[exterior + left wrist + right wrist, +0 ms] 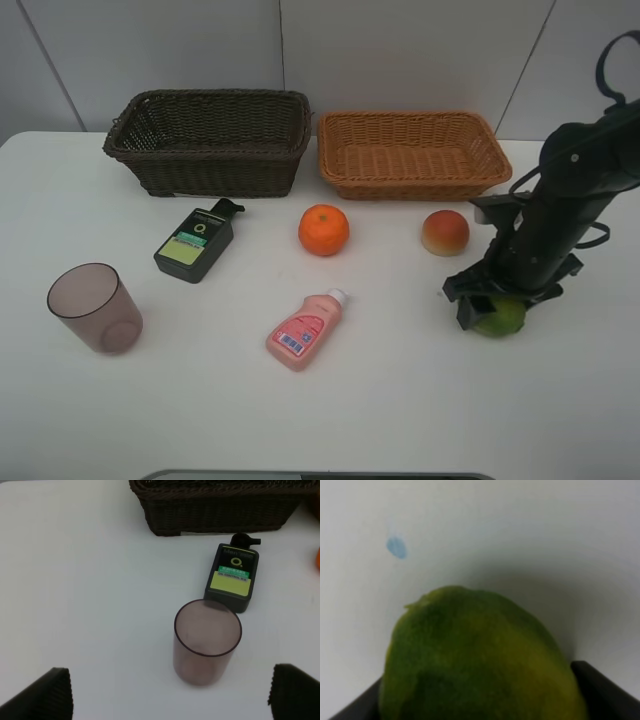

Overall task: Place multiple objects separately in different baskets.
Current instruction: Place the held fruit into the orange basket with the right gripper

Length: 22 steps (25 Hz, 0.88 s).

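Mango-like green fruit (503,319) sits at the right side of the white desk (400,410), near the red-yellow peach (445,232), with the right gripper (500,298) clamped on it. Left gripper (170,699) hangs with jaws wide apart near the upright translucent purplish-brown cup (206,647).

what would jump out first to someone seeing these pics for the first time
The right gripper stands out at the table's right side, its jaws closed on a green fruit. Along the back sit a dark brown basket and an orange-tan basket, side by side and both empty. A bright orange lies just in front of them, near the middle.
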Available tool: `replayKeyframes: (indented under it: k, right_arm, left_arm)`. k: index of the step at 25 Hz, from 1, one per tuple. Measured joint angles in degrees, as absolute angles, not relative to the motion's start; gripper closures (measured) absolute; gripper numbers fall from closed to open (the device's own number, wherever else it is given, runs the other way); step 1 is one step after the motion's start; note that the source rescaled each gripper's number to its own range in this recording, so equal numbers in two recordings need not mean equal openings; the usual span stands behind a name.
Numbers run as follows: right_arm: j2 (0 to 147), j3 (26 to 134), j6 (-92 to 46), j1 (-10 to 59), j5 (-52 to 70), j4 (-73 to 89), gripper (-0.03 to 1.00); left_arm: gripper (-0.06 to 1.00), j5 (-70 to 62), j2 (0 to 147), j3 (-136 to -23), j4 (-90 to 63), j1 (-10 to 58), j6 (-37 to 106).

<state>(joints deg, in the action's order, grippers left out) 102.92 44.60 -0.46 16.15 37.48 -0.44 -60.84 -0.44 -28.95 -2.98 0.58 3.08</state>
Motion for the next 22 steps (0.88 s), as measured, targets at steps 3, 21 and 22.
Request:
replayKeyframes:
  k: [3, 21, 22]
  right_arm:
    - [102.92, 46.58, 0.0, 16.15, 39.96, -0.44, 0.63]
    - [110.6, 86.61, 13.0, 16.98, 66.59, 0.81, 0.63]
    - [112.28, 89.11, 13.42, 16.98, 67.4, 0.81, 0.63]
  left_arm:
    - [-0.06, -60.84, -0.44, -28.95, -2.98, 0.58, 3.08]
    - [-0.06, -60.84, -0.44, -28.95, -3.04, 0.58, 3.08]
    - [-0.06, -60.84, -0.44, -28.95, -3.0, 0.58, 3.08]
